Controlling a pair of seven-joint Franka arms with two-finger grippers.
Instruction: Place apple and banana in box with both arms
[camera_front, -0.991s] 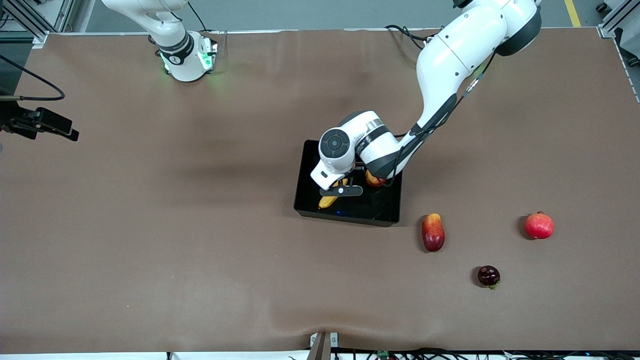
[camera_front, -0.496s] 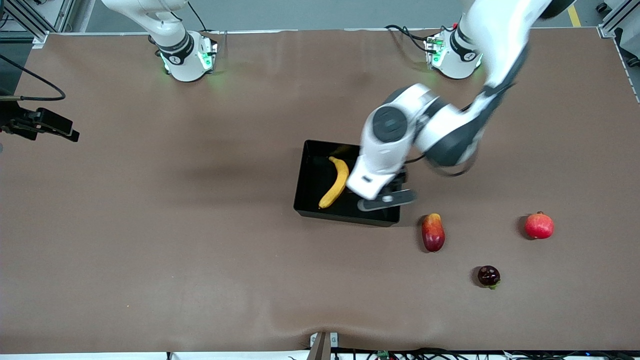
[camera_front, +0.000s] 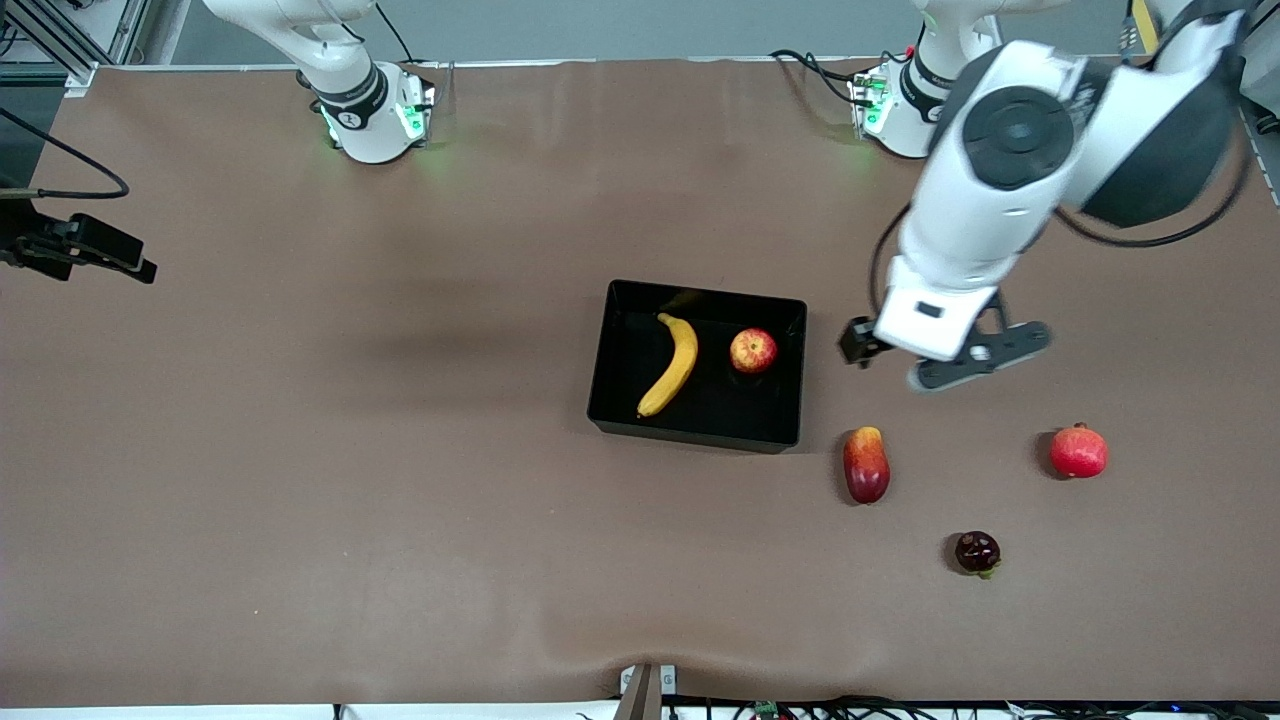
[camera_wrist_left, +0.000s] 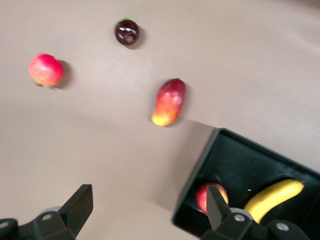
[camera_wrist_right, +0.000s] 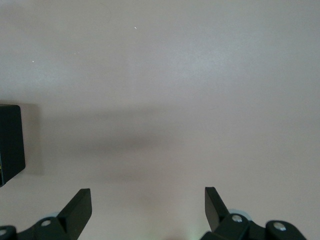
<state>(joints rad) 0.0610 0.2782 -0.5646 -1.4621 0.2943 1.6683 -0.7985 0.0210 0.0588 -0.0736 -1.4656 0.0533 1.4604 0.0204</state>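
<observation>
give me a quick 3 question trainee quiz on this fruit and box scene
1. True or false: the banana lies in the box.
2. Which fruit lies beside the banana in the box? A) mango B) apple C) pomegranate
3. Fill in: the left claw hangs open over bare ____.

Key:
1. true
2. B, the apple
3. table; the claw holds nothing
</observation>
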